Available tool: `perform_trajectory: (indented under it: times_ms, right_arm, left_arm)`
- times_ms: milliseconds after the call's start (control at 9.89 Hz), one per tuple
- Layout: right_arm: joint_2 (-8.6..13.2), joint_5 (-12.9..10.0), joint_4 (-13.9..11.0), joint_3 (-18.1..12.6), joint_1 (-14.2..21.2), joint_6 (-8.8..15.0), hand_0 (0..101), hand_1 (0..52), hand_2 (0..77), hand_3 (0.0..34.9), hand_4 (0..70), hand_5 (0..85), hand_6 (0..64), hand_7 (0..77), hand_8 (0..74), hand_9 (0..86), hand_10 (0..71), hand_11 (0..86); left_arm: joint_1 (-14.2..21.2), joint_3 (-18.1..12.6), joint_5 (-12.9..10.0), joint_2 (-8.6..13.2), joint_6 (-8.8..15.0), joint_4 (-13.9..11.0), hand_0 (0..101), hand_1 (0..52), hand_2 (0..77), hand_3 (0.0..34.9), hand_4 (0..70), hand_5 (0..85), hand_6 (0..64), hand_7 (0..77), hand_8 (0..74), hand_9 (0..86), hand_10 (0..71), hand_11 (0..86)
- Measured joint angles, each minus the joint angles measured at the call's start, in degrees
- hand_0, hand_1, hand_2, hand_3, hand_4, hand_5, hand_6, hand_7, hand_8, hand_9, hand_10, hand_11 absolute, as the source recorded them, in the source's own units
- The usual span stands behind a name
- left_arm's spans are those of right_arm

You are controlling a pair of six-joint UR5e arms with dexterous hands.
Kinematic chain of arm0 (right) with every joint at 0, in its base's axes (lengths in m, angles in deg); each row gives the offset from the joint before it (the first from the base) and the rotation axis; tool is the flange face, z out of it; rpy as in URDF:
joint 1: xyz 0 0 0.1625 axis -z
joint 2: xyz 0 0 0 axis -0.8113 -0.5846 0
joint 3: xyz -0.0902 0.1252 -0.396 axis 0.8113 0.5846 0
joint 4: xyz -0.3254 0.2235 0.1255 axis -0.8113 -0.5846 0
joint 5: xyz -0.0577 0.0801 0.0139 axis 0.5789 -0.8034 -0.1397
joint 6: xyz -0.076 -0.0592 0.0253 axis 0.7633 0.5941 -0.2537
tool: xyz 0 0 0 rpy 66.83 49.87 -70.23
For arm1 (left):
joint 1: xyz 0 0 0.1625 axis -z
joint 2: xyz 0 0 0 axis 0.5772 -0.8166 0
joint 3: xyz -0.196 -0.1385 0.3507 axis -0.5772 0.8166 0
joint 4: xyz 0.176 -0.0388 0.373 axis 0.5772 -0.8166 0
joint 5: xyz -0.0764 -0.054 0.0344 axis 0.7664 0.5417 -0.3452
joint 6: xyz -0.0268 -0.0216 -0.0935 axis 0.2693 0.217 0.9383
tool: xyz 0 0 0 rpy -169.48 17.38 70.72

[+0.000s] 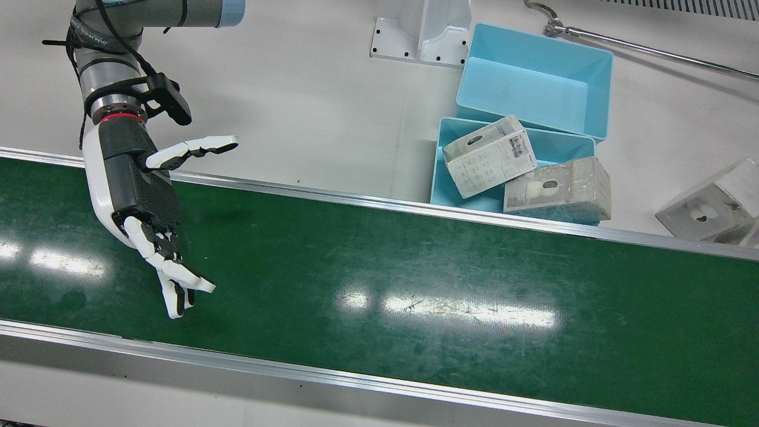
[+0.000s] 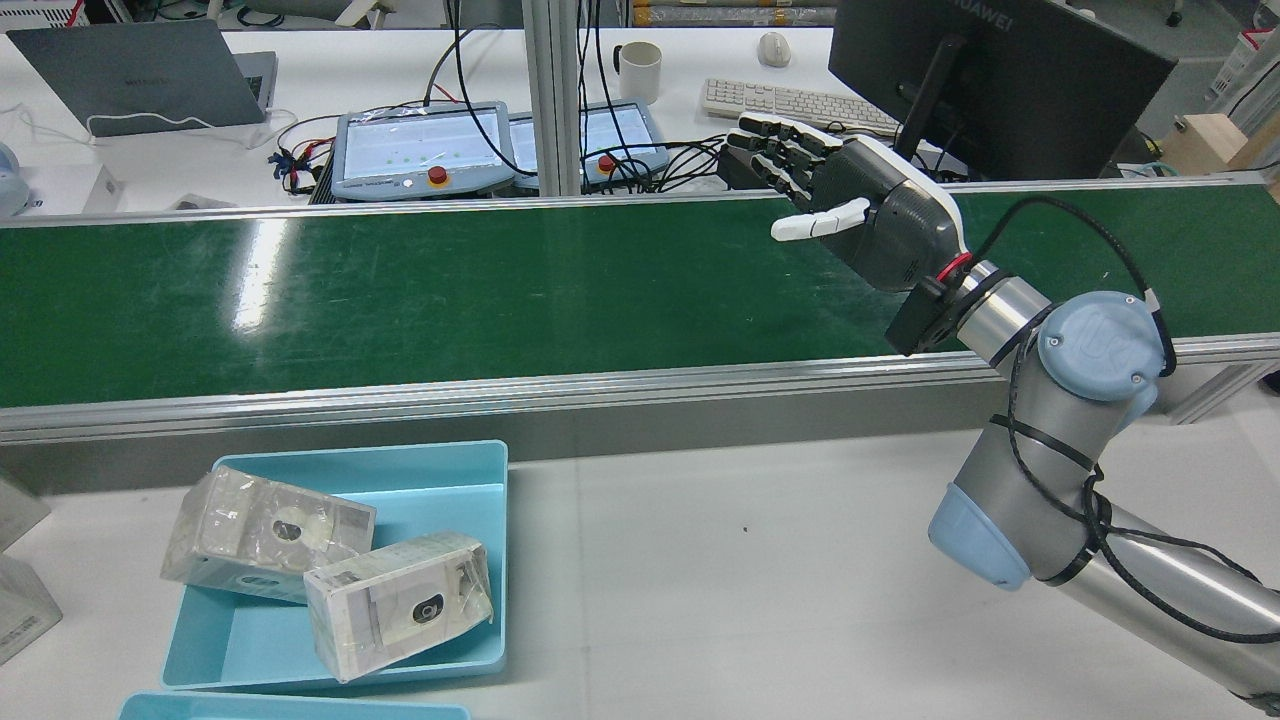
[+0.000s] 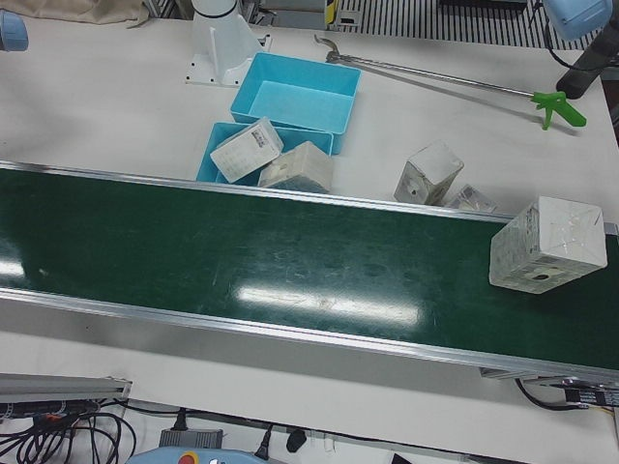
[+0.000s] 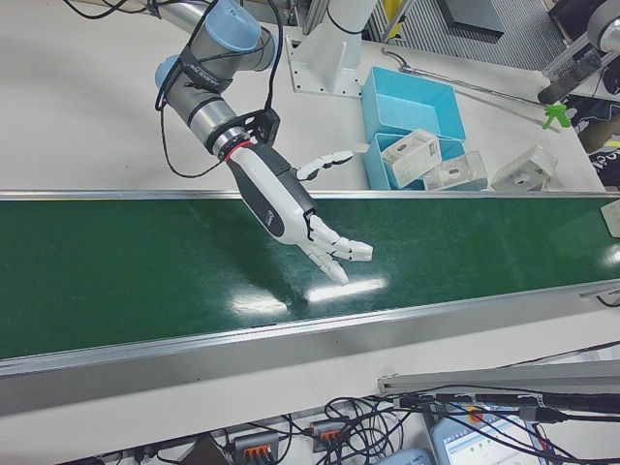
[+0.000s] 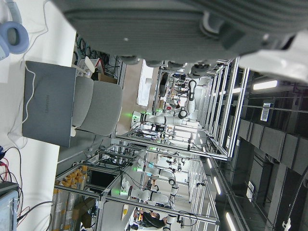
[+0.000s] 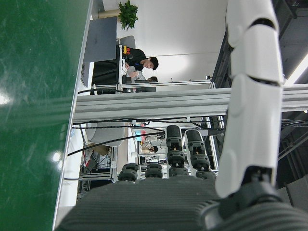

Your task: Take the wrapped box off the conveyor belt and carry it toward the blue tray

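A wrapped box (image 3: 546, 246) stands on the green conveyor belt (image 1: 415, 267) at the far right end of the left-front view; its edge also shows in the right-front view (image 4: 612, 215). My right hand (image 1: 142, 190) is open and empty, palm facing sideways, above the other end of the belt, far from the box; it also shows in the rear view (image 2: 880, 220) and the right-front view (image 4: 281, 199). Only the palm of my left hand (image 5: 168, 24) shows, with nothing in it. The near blue tray (image 1: 440, 160) beside the belt holds two wrapped boxes (image 1: 489, 155).
A second blue tray (image 1: 533, 83) with nothing in it sits behind the first. More wrapped boxes (image 1: 705, 204) lie on the white table beside the belt. A long metal reach tool (image 3: 435, 77) lies at the back. An arm pedestal (image 1: 422, 29) stands near the trays.
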Motion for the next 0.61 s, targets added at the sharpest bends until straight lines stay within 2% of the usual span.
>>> perform_trajectory:
  times_ms: [202,303,506,607]
  right_arm:
    - [0.02,0.0,-0.21,0.04,0.19,-0.06,47,13.6,14.7,1.6,10.9,18.0,6.0,19.6,0.5,5.4,1.6,4.4]
    - [0.02,-0.01,-0.32,0.05,0.2,-0.12,48,16.4,16.9,0.7,12.5,19.1,6.0,20.2,0.5,5.4,1.6,4.4]
    - [-0.06,-0.03,-0.43,0.05,0.21,-0.22,48,16.4,16.9,0.7,13.6,20.2,6.5,21.3,1.6,5.4,1.6,2.2]
    - [-0.12,-0.03,-0.46,0.05,0.2,-0.26,48,16.4,16.4,2.3,13.6,20.2,6.5,21.8,1.6,5.4,0.0,2.2]
  left_arm:
    - [0.0,0.0,0.0,0.0,0.0,0.0,0,0.0,1.1,0.0,0.0,1.1,0.0,0.5,0.5,0.0,0.5,0.0]
    - [0.0,0.0,0.0,0.0,0.0,0.0,0,0.0,0.5,0.0,0.0,0.5,0.0,0.5,0.5,0.0,0.5,0.0]
    - [0.0,0.0,0.0,0.0,0.0,0.0,0,0.0,0.5,0.0,0.0,1.1,0.0,0.5,0.5,0.0,0.5,0.0]
    - [0.0,0.0,0.0,0.0,0.0,0.0,0,0.0,0.5,0.0,0.0,1.1,0.0,0.5,0.5,0.0,0.5,0.0]
